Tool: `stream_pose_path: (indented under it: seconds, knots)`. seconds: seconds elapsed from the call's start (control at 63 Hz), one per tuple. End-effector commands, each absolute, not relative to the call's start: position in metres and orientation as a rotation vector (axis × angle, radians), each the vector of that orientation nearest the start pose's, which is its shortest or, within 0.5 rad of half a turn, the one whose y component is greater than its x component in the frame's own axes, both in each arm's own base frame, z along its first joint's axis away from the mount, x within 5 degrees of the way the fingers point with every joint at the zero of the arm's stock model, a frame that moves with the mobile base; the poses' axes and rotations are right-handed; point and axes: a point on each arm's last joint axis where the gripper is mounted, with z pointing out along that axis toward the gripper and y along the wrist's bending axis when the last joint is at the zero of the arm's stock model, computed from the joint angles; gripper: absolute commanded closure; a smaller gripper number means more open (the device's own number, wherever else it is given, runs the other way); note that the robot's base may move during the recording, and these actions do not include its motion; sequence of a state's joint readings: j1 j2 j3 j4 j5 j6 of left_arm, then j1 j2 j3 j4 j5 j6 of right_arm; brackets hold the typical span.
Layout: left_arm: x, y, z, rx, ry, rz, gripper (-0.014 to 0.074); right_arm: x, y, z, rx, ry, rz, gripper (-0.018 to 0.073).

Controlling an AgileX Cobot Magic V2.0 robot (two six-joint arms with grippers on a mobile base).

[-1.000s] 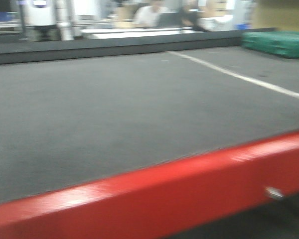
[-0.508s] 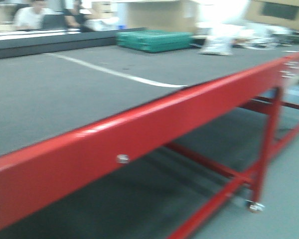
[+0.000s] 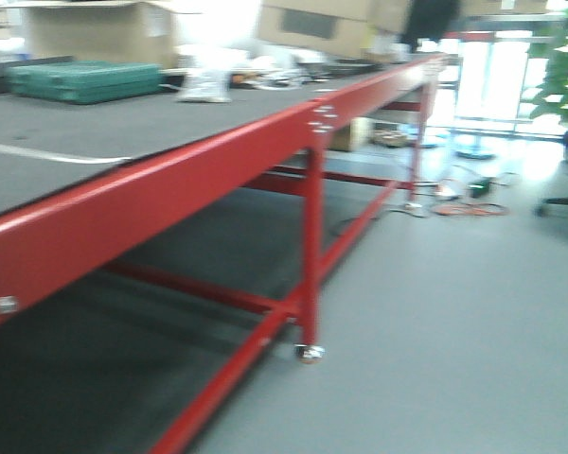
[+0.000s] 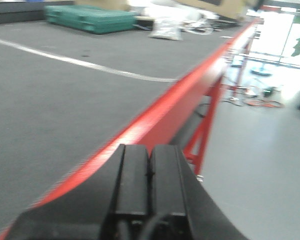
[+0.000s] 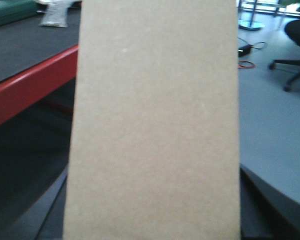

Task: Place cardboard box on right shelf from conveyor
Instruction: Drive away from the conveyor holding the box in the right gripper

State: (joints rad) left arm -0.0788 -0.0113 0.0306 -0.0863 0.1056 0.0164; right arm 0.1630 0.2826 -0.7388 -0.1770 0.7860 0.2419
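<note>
cardboard box [image 5: 152,125] | fills right wrist view, clamped in right gripper [image 5: 155,227] | left gripper [image 4: 150,172] closed, empty

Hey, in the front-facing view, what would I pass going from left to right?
Green case on the conveyor → white bag → red leg with a caster → orange cable on the floor.

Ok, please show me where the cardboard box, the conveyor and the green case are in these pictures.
cardboard box [image 5: 152,120]: right wrist view, middle of its facing side.
conveyor [image 4: 50,95]: left wrist view, bare grey belt surface.
green case [image 3: 85,87]: front view, its near side wall.
</note>
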Motion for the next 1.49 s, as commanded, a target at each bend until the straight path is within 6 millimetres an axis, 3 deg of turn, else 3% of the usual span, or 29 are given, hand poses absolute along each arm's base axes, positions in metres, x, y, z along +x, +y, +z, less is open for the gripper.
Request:
stream_pose_path:
  seconds: [0.0,1.476]
  knots:
    - [0.0554,-0.0046,0.204,0.002,1.502,-0.13,0.0715,0.0333,-0.0061,0.3819,0.032,1.694,0.074,0.0325]
    - [0.0552,-0.0046,0.2041,0.002,1.5,-0.13,0.0715,0.0346,-0.006,0.3812,0.032,1.705,0.072,0.0325]
